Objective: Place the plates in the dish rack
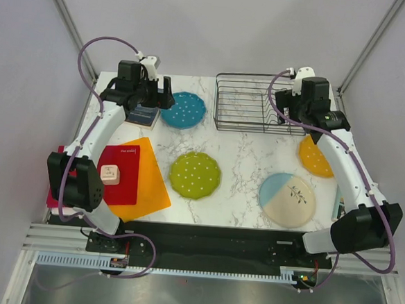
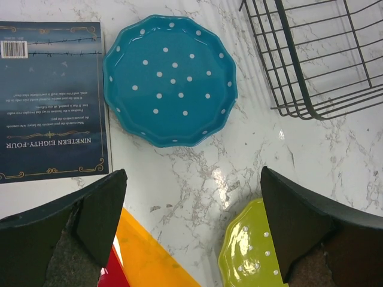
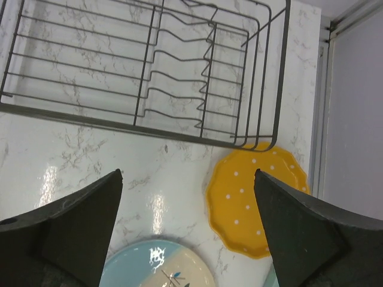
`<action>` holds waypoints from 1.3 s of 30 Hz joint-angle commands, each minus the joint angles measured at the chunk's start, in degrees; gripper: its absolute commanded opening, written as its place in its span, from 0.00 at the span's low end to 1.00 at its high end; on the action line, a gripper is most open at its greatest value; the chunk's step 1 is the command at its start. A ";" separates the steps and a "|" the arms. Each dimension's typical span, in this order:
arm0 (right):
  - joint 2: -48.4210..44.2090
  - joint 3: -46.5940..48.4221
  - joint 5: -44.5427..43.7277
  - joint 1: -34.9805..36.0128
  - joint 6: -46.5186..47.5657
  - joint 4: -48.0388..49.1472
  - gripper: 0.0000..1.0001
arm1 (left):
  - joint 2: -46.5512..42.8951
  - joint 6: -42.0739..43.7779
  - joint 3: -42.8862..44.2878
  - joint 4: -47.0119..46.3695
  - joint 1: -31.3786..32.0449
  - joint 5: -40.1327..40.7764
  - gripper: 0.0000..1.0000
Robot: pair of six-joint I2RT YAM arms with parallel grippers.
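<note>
The teal plate (image 1: 184,110) lies at the back left; it also shows in the left wrist view (image 2: 170,81). The lime-green plate (image 1: 194,174) lies mid-table and shows in the left wrist view (image 2: 251,251). The orange plate (image 1: 316,157) lies by the right edge and shows in the right wrist view (image 3: 254,200). The cream and blue plate (image 1: 287,200) lies front right. The black dish rack (image 1: 251,103) stands empty at the back. My left gripper (image 1: 157,100) is open and empty beside the teal plate. My right gripper (image 1: 296,110) is open and empty over the rack's right end.
A dark blue book (image 2: 51,98) lies left of the teal plate. An orange sheet (image 1: 148,179) and a red sheet (image 1: 117,177) with a small pale block (image 1: 110,175) lie at the front left. The right table edge (image 3: 320,95) is close to the orange plate.
</note>
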State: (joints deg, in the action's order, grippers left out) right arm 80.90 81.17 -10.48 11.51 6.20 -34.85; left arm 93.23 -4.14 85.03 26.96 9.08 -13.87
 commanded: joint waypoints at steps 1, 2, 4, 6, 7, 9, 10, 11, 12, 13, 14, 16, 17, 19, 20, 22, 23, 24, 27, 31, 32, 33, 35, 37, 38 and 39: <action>1.54 5.22 2.64 0.18 4.51 6.72 0.98 | -0.94 2.03 1.98 -0.33 0.15 0.24 1.00; 1.54 6.71 5.44 0.18 6.09 7.25 0.98 | -1.12 2.03 1.54 -0.42 0.15 0.85 1.00; 2.68 8.65 16.60 0.18 10.49 7.52 0.98 | -1.91 1.51 0.67 -0.33 0.15 1.82 1.00; 5.99 12.25 21.10 0.71 10.42 8.48 0.98 | -3.05 1.59 -0.48 -0.33 0.06 2.53 1.00; 7.93 13.92 21.46 1.23 7.89 8.57 0.97 | -4.45 1.51 -1.79 -0.33 0.06 2.44 1.00; 15.29 20.50 20.77 2.29 5.33 7.09 0.91 | -6.21 1.16 -3.46 -0.33 0.06 2.97 1.00; 17.95 23.05 20.94 2.47 2.88 6.03 0.88 | -6.83 0.54 -5.21 -0.42 0.06 2.97 1.00; 20.76 28.64 21.64 2.55 2.33 3.33 0.86 | -8.31 0.19 -6.10 -0.33 0.15 2.62 1.00; 26.44 31.66 22.60 2.64 1.63 1.82 0.79 | -9.02 -0.07 -7.85 -0.33 0.15 2.44 1.00; 29.02 34.47 23.91 2.90 0.49 0.59 0.78 | -9.73 -0.77 -8.56 -0.42 0.15 2.18 1.00; 31.14 37.98 24.45 3.17 0.22 -0.30 0.78 | -11.04 -0.87 -9.35 -0.50 0.15 1.92 1.00; 35.10 39.33 25.59 4.83 1.53 -0.31 0.77 | -12.10 -0.69 -11.29 -0.42 0.06 2.18 1.00; 36.68 40.12 26.21 5.54 1.97 -0.74 0.75 | -12.98 -0.52 -11.90 -0.42 0.06 2.44 1.00; 38.36 42.65 26.47 7.81 2.15 -2.06 0.74 | -13.86 0.01 -13.22 -0.42 0.06 3.23 1.00; 40.71 43.98 27.78 8.44 1.81 -4.41 0.73 | -14.13 0.27 -13.66 -0.33 0.06 3.49 1.00; 42.84 47.22 28.32 9.84 0.40 -6.01 0.73 | -15.18 0.63 -14.81 -0.42 0.06 3.93 1.00; 44.41 47.85 28.58 10.11 -1.43 -6.19 0.72 | -15.44 0.71 -15.24 -0.59 0.06 4.02 1.00; 45.12 48.55 28.67 10.37 -2.32 -6.11 0.72 | -15.62 0.80 -16.12 -0.68 0.06 4.20 1.00; 47.76 51.19 28.85 11.17 -5.57 -5.41 0.73 | -16.15 0.45 -17.79 -1.03 0.06 4.11 1.00; 49.26 51.90 28.33 12.83 -7.50 -4.09 0.72 | -16.42 -0.08 -19.11 -1.65 -0.03 3.59 1.00; 50.05 51.90 27.80 13.19 -7.69 -4.17 0.72 | -16.50 -0.25 -19.29 -1.82 0.06 3.41 1.00; 50.40 51.90 27.19 13.54 -7.86 -4.09 0.71 | -16.50 -0.51 -19.29 -1.82 0.06 3.24 1.00; 51.37 51.90 23.77 14.68 -8.22 -4.09 0.69 | -16.33 -0.78 -19.21 -1.82 0.06 2.97 1.00; 51.90 51.55 17.38 15.65 -10.49 -3.56 0.70 | -16.33 -0.96 -19.12 -1.91 0.06 2.88 1.00; 52.25 51.46 16.12 15.74 -11.29 -3.21 0.70 | -16.33 -1.04 -19.12 -1.74 0.06 2.97 1.00; 52.60 51.46 15.32 15.91 -11.73 -3.03 0.70 | -16.50 -1.22 -19.20 -1.74 0.06 3.06 1.00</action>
State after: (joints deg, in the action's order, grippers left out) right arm 131.35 131.09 12.47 25.85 -1.45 -39.51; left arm 78.46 -4.03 65.69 26.89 9.08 -10.61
